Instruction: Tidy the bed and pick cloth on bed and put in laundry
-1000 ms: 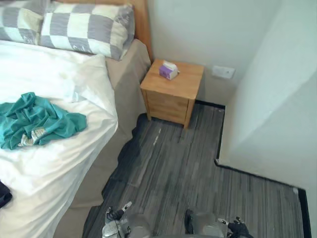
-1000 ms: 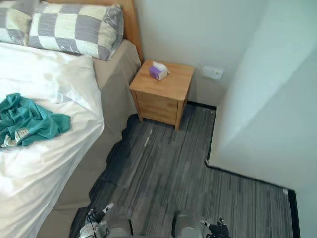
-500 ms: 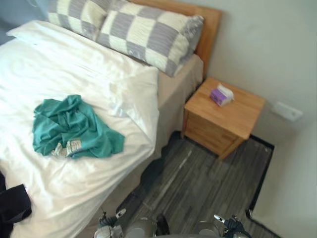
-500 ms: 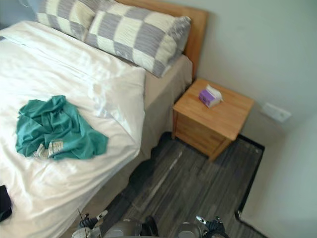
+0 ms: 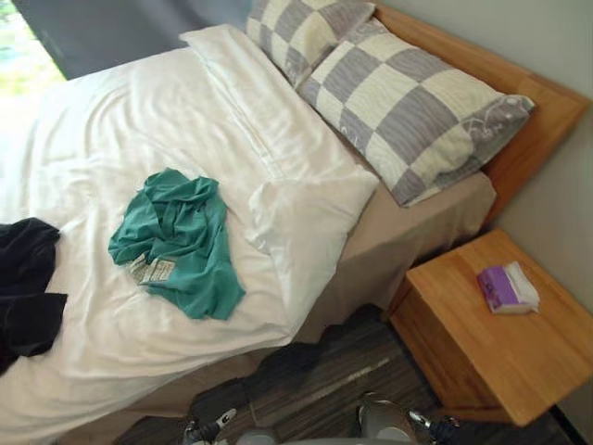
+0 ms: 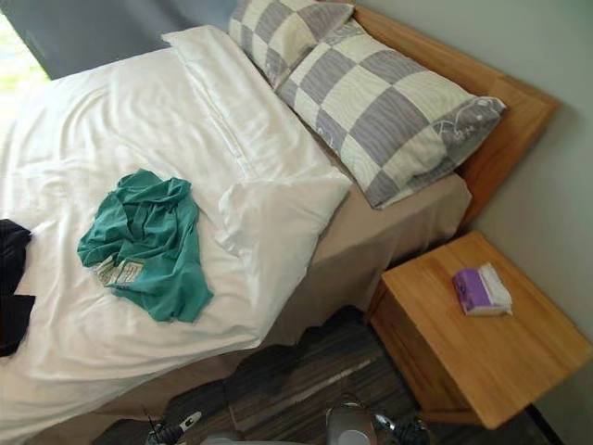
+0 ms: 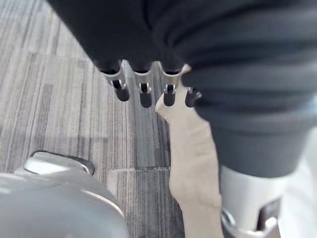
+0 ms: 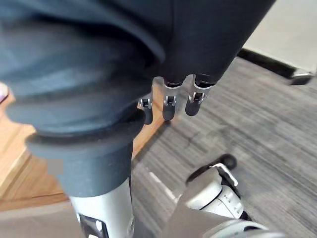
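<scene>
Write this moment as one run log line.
left hand: open, empty | right hand: open, empty | teal cloth: crumpled on bed | dark cloth: also on bed | stage: nothing picked yet

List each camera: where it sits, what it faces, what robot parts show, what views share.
Left eye: head, down at bed, green cloth.
Right eye: beside it, same bed, green cloth, nightstand.
Left wrist: left arm, past left hand, fingers straight, at floor.
Right wrist: right arm, past right hand, at floor; shares nightstand with eyes.
</scene>
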Robot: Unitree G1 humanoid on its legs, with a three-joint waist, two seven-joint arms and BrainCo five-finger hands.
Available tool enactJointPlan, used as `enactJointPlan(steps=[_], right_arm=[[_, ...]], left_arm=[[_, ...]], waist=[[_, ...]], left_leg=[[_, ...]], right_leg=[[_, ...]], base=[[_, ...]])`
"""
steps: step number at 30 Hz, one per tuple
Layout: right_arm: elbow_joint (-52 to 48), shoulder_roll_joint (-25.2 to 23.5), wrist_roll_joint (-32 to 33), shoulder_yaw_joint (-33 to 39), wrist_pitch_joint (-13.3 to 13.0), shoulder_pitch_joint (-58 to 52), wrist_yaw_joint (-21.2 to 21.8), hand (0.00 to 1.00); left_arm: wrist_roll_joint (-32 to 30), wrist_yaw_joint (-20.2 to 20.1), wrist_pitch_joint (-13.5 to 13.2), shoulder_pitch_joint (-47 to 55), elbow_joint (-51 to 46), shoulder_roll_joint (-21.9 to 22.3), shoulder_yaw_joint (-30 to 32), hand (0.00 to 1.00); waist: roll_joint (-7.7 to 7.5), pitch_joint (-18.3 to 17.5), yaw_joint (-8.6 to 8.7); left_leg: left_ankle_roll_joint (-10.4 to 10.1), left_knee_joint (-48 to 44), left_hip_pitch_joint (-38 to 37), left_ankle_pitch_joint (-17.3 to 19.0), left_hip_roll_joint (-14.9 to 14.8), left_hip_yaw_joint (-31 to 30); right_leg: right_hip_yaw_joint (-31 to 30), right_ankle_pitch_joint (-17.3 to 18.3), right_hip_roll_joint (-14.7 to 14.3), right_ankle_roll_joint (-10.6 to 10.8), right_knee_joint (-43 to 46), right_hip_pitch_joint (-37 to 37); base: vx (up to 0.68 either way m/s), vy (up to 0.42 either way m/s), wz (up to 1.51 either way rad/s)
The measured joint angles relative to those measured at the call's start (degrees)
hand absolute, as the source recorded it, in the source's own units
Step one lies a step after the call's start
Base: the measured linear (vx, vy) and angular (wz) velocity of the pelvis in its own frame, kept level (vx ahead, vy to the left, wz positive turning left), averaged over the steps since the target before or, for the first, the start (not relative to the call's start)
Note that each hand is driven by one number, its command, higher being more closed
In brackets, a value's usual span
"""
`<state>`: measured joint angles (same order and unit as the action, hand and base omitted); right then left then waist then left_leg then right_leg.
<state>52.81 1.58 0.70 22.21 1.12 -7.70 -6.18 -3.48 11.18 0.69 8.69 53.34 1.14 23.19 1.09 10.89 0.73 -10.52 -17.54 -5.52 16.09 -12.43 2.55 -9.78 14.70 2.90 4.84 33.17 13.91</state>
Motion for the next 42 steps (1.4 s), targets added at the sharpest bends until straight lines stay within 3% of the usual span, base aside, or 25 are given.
enactJointPlan(steps=[2,3,5,6,7,8,10,11,13,16,17,22,25,28,33,37,42], right_arm=[[-0.4,0.3,-1.6,-0.9,-0.1,0.1,0.0,0.00],[-0.4,0.6,-2.5,-1.4,-0.1,0.5,0.1,0.00],[-0.1,0.5,-2.6,-1.4,0.0,0.6,-0.1,0.00],[0.1,0.0,-2.5,-0.4,0.4,0.4,-0.3,0.00],[0.1,-0.2,-2.4,0.4,0.4,0.3,-0.4,0.00],[0.3,-0.7,-2.4,2.7,0.5,0.4,-0.8,0.00],[1.0,-1.1,-0.8,6.3,0.5,0.5,-1.6,0.00],[1.0,-1.0,0.0,8.2,0.5,0.5,-1.8,0.00],[-0.5,-0.9,2.2,13.0,0.5,0.9,-2.7,0.00],[-10.3,0.4,3.4,20.1,1.0,0.3,-5.0,0.00],[-16.1,2.7,3.0,21.4,1.3,0.3,-6.5,0.00],[-27.8,16.9,-1.7,24.3,1.0,5.9,-10.8,0.00],[-29.3,23.0,-5.3,20.1,-0.4,12.9,-11.2,0.00],[-30.6,27.4,-8.5,13.2,-0.8,19.9,-11.1,0.00],[-30.8,31.4,-10.5,3.1,-1.2,30.5,-11.1,0.00],[-30.8,36.4,-11.6,-4.3,-1.9,40.6,-11.1,0.00],[-29.6,40.5,-12.4,-12.5,-3.4,51.2,-11.3,0.00]], left_arm=[[-0.2,0.0,0.0,0.0,0.0,0.6,0.1,0.00],[-0.7,0.0,0.0,0.1,-0.5,0.7,0.5,0.00],[-0.7,0.1,0.1,0.1,-0.6,0.7,1.4,0.00],[-0.7,0.2,0.3,0.3,-0.6,0.6,1.7,0.00],[-0.7,0.2,0.4,0.4,-0.6,0.6,1.7,0.00],[-0.7,0.2,0.5,0.6,-0.6,0.0,1.7,0.00],[-1.7,0.2,1.4,0.2,-0.1,-0.8,0.5,0.00],[-2.3,0.2,1.5,0.2,0.7,-1.3,-0.7,0.00],[-3.5,0.1,1.7,0.3,1.5,-1.6,-1.3,0.00],[-4.6,0.1,2.4,0.9,2.9,-2.1,-3.5,0.00],[-5.2,0.0,2.5,1.3,3.4,-2.7,-5.1,0.00],[-6.2,-0.1,2.4,1.8,3.5,-5.0,-9.9,0.00],[-6.2,-0.7,1.9,1.6,3.5,-6.2,-10.7,0.00],[-6.2,-1.1,1.5,1.6,3.5,-6.9,-12.5,0.00],[-6.2,-1.1,1.1,1.5,3.4,-6.4,-13.7,0.00],[-6.2,-1.0,-0.1,0.2,2.7,-6.5,-14.1,0.00],[-6.1,-1.0,-1.2,-1.5,2.3,-6.7,-14.2,0.00]], waist=[[0.29,-0.2,-0.16],[0.94,-0.7,-0.12],[0.65,-0.6,0.01],[0.47,-0.6,0.32],[0.48,-0.6,0.76],[-0.25,-0.3,1.46],[-0.28,-0.3,1.93],[-0.25,-0.3,2.49],[-0.29,-0.3,3.12],[0.17,-1.3,4.31],[0.11,-1.2,5.42],[-1.25,-1.4,6.50],[-2.36,-1.2,6.59],[-2.28,-1.0,6.52],[-0.60,1.4,6.20],[0.77,6.3,6.03],[2.27,9.5,4.78]], left_leg=[[-0.6,1.1,1.2,-1.7,-1.5,-0.5],[-0.3,1.6,3.0,-3.5,-2.6,-0.7],[0.3,2.0,3.8,-6.2,-3.5,1.9],[2.2,3.4,3.4,-9.3,-4.8,10.5],[2.2,4.4,2.4,-10.8,-5.3,14.6],[4.2,1.9,2.0,-10.1,-6.7,23.5],[6.5,-3.6,1.9,-7.7,-7.2,31.5],[6.6,-2.3,1.3,-7.7,-6.7,33.2],[4.4,5.1,-0.2,-10.6,-3.3,33.7],[4.8,13.5,-0.4,-13.8,0.8,33.5],[5.5,16.5,-0.8,-15.3,2.4,33.0],[6.7,21.6,-2.4,-18.3,5.4,32.1],[6.8,22.0,-2.3,-18.8,5.4,31.6],[7.0,22.9,-1.7,-19.4,5.6,30.7],[7.4,22.8,0.8,-20.3,5.6,29.3],[8.0,22.6,5.4,-22.0,5.4,27.9],[8.4,21.6,10.3,-22.8,5.3,27.1]], right_leg=[[2.4,1.1,-0.5,-1.3,0.2,0.1],[4.4,1.1,-0.8,-1.6,-0.6,0.3],[6.9,0.3,-0.5,-2.9,-2.2,-0.4],[9.5,-0.1,0.2,-3.6,-4.3,-2.7],[10.6,-0.4,0.4,-4.0,-5.4,-3.8],[13.5,-0.9,1.3,-5.1,-7.3,-5.4],[16.6,-1.3,3.1,-5.6,-8.3,-7.8],[17.9,-1.1,3.8,-4.7,-8.8,-8.7],[18.2,-2.1,5.1,-2.9,-11.2,-9.6],[17.4,-5.0,5.8,-1.3,-16.4,-10.3],[17.4,-6.4,6.3,-0.9,-17.7,-10.5],[17.4,-9.4,7.2,-0.8,-20.1,-11.8],[17.5,-9.6,7.1,-0.8,-20.4,-11.9],[17.6,-9.6,7.0,-0.8,-20.5,-11.7],[18.3,-9.7,7.1,-0.9,-20.2,-9.9],[19.2,-10.4,7.1,-1.8,-19.0,-5.2],[19.7,-11.0,7.0,-2.2,-18.3,-0.9]], base=[[-0.09,-0.310,0.81],[-0.14,-0.271,0.72],[-0.12,-0.164,0.78],[-0.12,-0.131,0.89],[-0.16,-0.129,1.06],[-0.15,-0.091,0.80],[-0.12,-0.027,0.94],[-0.10,0.024,0.88],[-0.09,0.096,0.46],[-0.01,0.127,0.25],[0.05,0.141,0.25],[0.06,0.084,0.12],[0.02,0.002,0.05],[-0.01,-0.001,0.17],[-0.03,0.002,0.16],[-0.05,-0.004,0.16],[-0.02,-0.012,0.08]])
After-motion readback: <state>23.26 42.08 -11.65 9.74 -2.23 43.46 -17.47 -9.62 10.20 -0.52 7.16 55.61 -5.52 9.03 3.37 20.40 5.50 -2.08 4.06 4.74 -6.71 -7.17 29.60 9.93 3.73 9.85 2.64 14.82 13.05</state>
